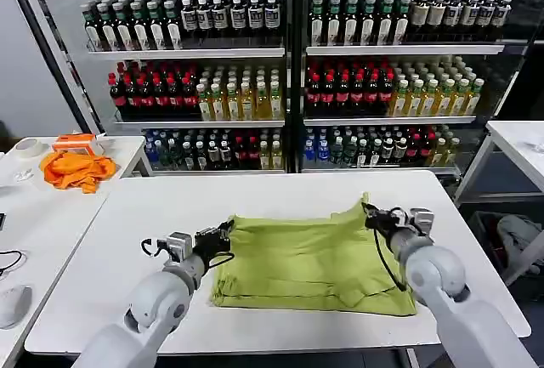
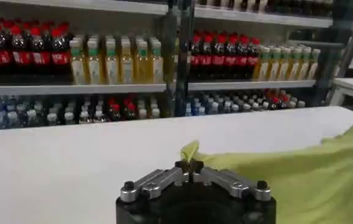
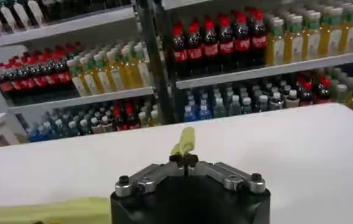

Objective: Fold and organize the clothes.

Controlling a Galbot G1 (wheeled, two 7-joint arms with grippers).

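T-shirt (image 1: 310, 257): plain yellow-green, thin, folded, long axis left–right on white table (image 1: 127, 240); far corners pinched by left gripper (image 1: 228, 230) and right gripper (image 1: 369, 213)

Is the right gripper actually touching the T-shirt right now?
Touching. In the right wrist view, the right gripper has its fingertips shut on a fold of the T-shirt poking out between them.

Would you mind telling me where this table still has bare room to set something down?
Bare strips of the table lie behind the T-shirt toward the drink shelves, and left of the left gripper. It is crowded at the shirt between that and the right gripper.
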